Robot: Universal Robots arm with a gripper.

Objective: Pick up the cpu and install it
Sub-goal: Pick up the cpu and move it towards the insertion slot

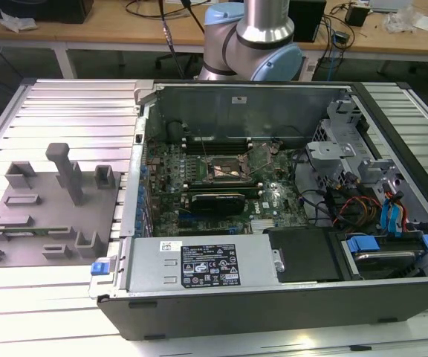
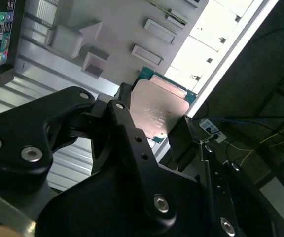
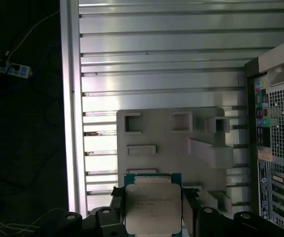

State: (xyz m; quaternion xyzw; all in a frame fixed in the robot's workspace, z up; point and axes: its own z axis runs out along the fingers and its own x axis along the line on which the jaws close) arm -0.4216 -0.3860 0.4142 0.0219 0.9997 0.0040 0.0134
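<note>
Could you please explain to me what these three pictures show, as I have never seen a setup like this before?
This is one robot arm with a gripper at its end. The exterior view comes from a camera off the arm. It shows an open computer case lying on a ribbed metal table, with the motherboard socket inside it. A grey moulded tray sits beside the case, on the exterior view's left. The two wrist views come from cameras riding on the arm, looking along the gripper. In both wrist views its black fingers are closed on the cpu, a small square chip with a silvery top. The tray and table are seen beyond it.
</note>
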